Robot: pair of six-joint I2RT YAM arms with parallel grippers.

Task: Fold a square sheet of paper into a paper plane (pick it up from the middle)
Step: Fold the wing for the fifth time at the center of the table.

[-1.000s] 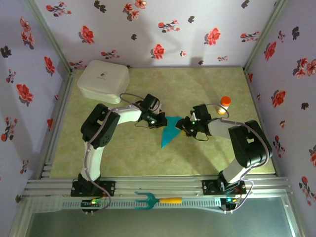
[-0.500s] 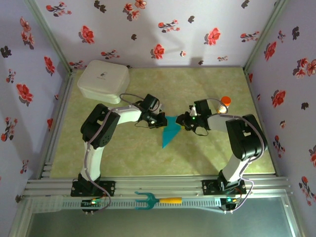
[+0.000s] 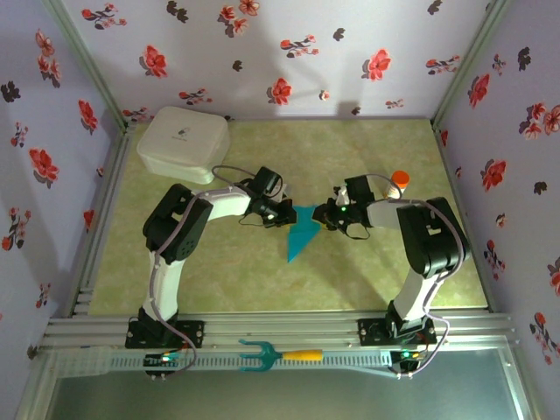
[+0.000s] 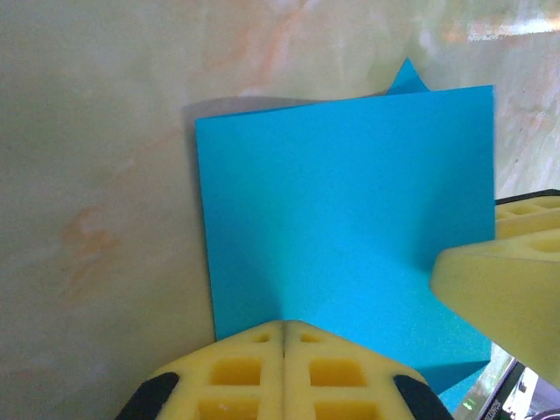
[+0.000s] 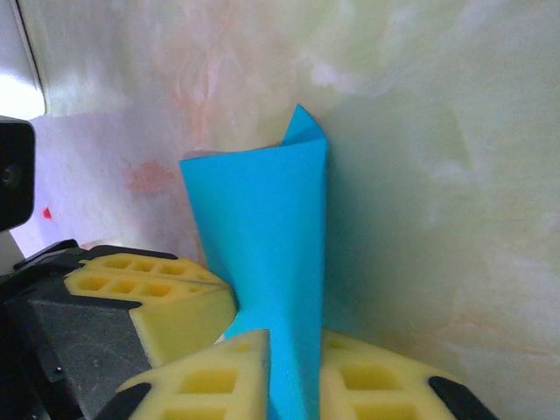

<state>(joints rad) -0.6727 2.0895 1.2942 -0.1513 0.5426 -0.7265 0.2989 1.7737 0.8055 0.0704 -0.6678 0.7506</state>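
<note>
Right gripper [image 5: 293, 385] has shifted inward and is now closing its pads around the paper [image 4: 350, 219]; left gripper [image 4: 284, 350], pads pressed together, clamps the opposite edge.

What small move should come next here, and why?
Probably close the right end effector fully on the folded paper: its fingers flank the raised flap, while the left end effector pinches the paper's other side shut.
</note>
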